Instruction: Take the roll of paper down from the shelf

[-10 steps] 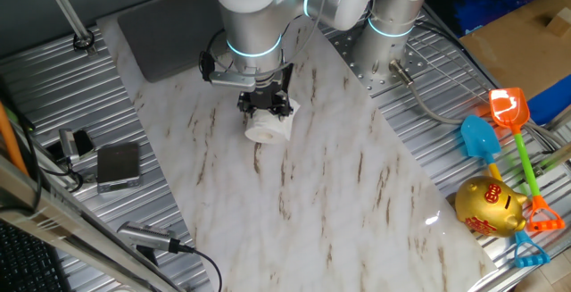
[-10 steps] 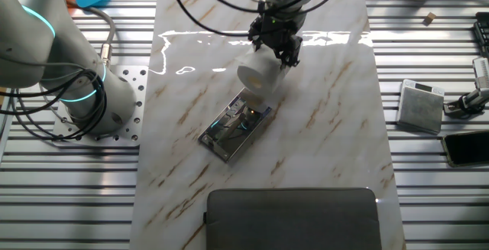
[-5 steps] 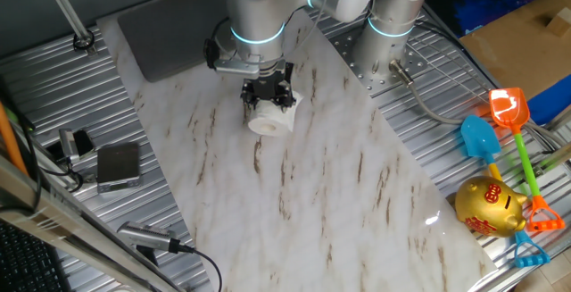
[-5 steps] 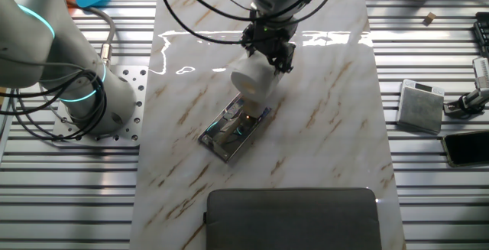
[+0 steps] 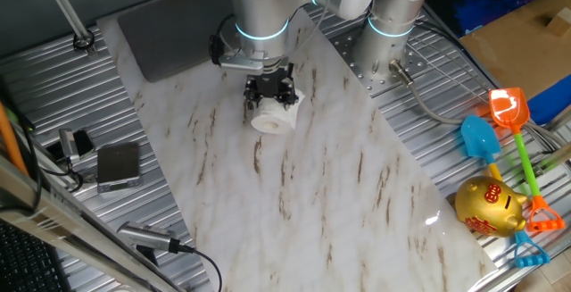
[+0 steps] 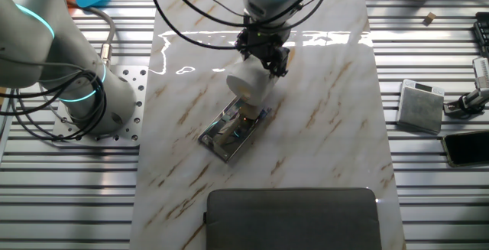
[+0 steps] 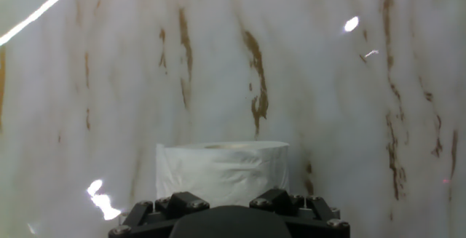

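Observation:
The white roll of paper (image 5: 275, 119) hangs from my gripper (image 5: 270, 94), which is shut on its upper part. In the other fixed view the roll (image 6: 248, 85) is held tilted just above the far end of the shelf (image 6: 229, 131), a small dark shiny stand lying on the marble table; my gripper (image 6: 263, 51) is above it. I cannot tell whether the roll still touches the shelf. In the hand view the roll (image 7: 222, 169) fills the space between my fingers (image 7: 171, 203), with marble behind it. The shelf is hidden in the first fixed view.
A large grey mat (image 6: 294, 219) lies at one end of the table (image 5: 339, 203). A small grey box (image 5: 118, 165) and cables sit on the metal slats beside it. Toy shovels (image 5: 504, 113) and a gold piggy bank (image 5: 489, 207) lie at the right. The arm's base (image 6: 76, 89) stands beside the table.
My gripper has moved a little with the roll in it, to the left in the other fixed view, staying over the shelf's far end.

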Robot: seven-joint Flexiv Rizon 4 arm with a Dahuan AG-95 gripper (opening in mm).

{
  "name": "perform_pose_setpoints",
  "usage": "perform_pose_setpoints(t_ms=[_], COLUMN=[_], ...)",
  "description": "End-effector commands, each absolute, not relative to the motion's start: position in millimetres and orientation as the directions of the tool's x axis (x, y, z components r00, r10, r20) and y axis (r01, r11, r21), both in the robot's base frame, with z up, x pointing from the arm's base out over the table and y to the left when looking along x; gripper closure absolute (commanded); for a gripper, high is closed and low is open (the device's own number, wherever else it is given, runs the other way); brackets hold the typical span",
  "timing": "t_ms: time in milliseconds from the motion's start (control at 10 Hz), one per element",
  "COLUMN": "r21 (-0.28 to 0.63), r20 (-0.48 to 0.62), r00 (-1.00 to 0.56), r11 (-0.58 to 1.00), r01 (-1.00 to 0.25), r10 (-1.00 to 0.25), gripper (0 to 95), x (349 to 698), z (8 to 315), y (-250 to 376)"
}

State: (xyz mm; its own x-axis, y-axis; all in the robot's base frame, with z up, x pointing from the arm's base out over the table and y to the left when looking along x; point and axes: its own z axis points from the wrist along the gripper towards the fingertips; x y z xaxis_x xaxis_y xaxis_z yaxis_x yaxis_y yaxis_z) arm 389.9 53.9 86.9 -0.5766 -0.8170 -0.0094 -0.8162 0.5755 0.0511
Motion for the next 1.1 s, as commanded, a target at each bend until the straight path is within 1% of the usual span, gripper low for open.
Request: perform_pose_setpoints(t_ms=[100,1100], r21=[0.051,0.06], r20=[-0.011,-0.024], r00=[-0.574,-0.569], r11=[0.573,0.567], r01=[-0.818,-0.821], r10=[-0.819,-0.822], gripper=[95.0,95.0], x=[387,370], z=[86,83], y=[51,43])
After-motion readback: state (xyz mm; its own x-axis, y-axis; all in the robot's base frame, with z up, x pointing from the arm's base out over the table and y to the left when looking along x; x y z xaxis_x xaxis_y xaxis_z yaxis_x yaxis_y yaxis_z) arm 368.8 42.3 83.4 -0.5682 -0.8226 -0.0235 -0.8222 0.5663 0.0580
